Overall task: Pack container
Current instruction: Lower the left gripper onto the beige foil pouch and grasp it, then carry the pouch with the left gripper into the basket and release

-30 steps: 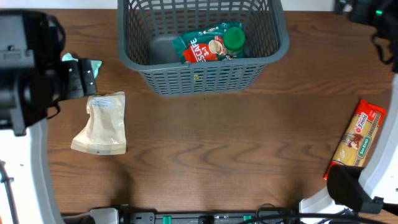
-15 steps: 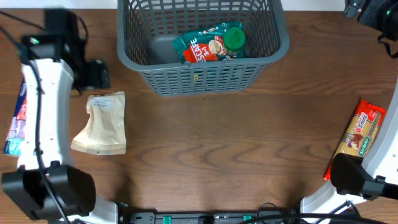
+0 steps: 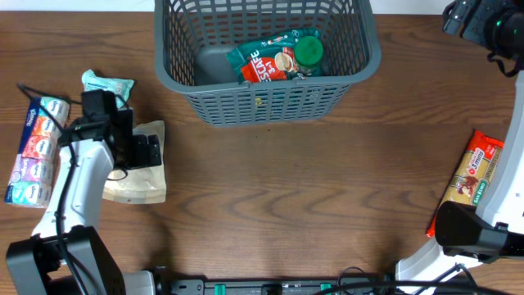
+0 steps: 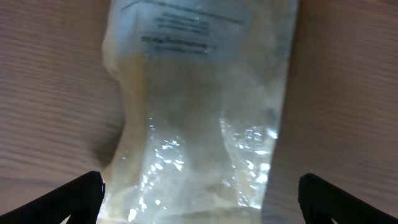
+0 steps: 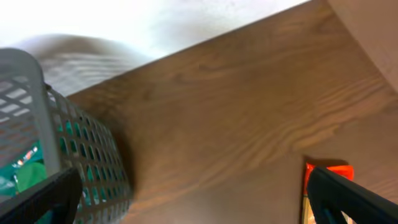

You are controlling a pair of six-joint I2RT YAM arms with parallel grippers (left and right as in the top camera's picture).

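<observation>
Left gripper (image 3: pixel 144 152) hung low over the pale pouch (image 3: pixel 137 182) near the table's (image 3: pixel 327 188) left edge. Its jaws were spread wide, one on each side of the pouch, with nothing clamped. That looked like lining up for a pick, with the pouch lying flat and lengthwise between the tips. The pouch is soft and crinkly, so a pinch across its width seemed the likely plan.

Right gripper (image 3: pixel 483 20) was parked up over the far right corner, clear of the work. Its jaws were also spread and empty, going by the wrist view, where both tips sat at the bottom corners with mostly bare wood between them.

The container (image 3: pixel 262 105) sat at the middle of the far edge, well apart from the pouch. Inside it were a red-and-green coffee packet (image 3: pixel 266 64) and a green-lidded jar (image 3: pixel 309 52), pushed toward the front right, so the left part of the bottom was free for more.

Not yet packed: a pasta packet (image 3: pixel 471 184) by the right edge, a tissue multipack (image 3: pixel 31 152) at the left edge, and a small teal wrapper (image 3: pixel 105 82) beyond the pouch.

Hard to make out:
- The container's far rim was cut off at the top of the overhead view.
- The far end of the pouch was under the gripper.
- The pouch label was blurred in the wrist view and unreadable.
- The near end of the pasta packet was hidden behind the right arm.
- Whether the left tips touched the table — cannot tell.
</observation>
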